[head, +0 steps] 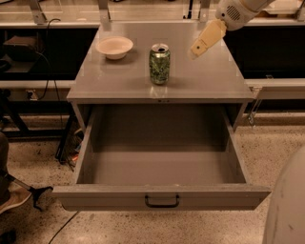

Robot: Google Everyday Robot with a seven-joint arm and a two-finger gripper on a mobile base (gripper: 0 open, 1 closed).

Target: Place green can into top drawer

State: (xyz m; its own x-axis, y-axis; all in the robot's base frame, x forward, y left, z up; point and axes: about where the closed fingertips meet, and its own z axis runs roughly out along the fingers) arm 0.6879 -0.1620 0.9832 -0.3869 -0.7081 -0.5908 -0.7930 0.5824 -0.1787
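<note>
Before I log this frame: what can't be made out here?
1. Camera view: the gripper hangs over the tabletop right of the green can; its arm is cut off by the top edge.
2. In the top drawer, the floor strip behind the front panel is hidden by it.
3. The can's print is too small to read.

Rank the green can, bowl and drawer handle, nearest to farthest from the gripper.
The gripper hovers above the right rear of the tabletop.
1. green can, just left of it
2. bowl, tabletop's back left
3. drawer handle, low, front panel centre
</note>
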